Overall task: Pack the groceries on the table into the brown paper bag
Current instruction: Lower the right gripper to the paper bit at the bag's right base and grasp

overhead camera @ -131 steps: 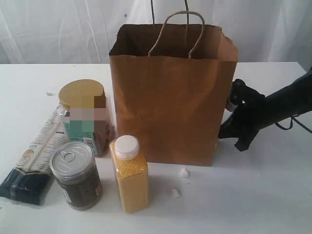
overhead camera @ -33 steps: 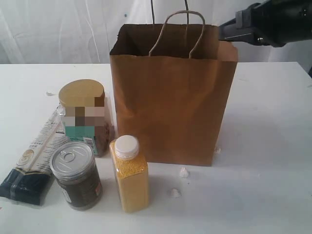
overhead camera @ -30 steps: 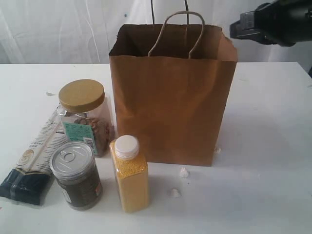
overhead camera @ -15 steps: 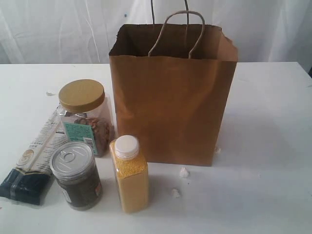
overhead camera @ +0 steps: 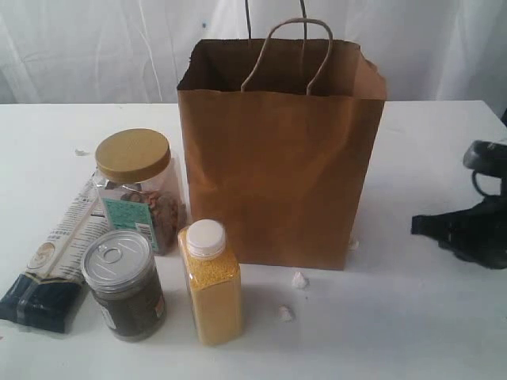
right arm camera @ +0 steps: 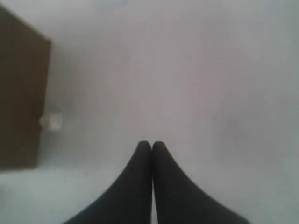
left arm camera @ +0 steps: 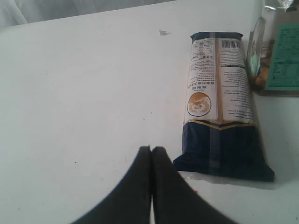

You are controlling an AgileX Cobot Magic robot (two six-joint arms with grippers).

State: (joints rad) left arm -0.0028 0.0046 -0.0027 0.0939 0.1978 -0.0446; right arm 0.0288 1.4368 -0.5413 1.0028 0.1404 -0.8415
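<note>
The brown paper bag (overhead camera: 281, 150) stands upright and open-topped in the middle of the white table (overhead camera: 412, 317). Left of it sit the tan-lidded clear jar (overhead camera: 135, 186), the silver-lidded dark jar (overhead camera: 123, 283), the white-capped yellow bottle (overhead camera: 210, 281) and the long white-and-navy packet (overhead camera: 51, 265). My right gripper (overhead camera: 420, 226) is low over the table right of the bag, shut and empty (right arm camera: 152, 144). My left gripper (left arm camera: 151, 149) is shut and empty, just short of the packet's navy end (left arm camera: 224, 149). The left arm is out of the exterior view.
Small white scraps (overhead camera: 299, 279) lie on the table in front of the bag, another (overhead camera: 284, 313) nearer the front. A white curtain (overhead camera: 95, 47) hangs behind the table. The bag's corner (right arm camera: 18, 93) shows in the right wrist view.
My right arm left the space above the bag's right corner, went out of view, and now sits low over the table right of the bag. The groceries have not moved.
</note>
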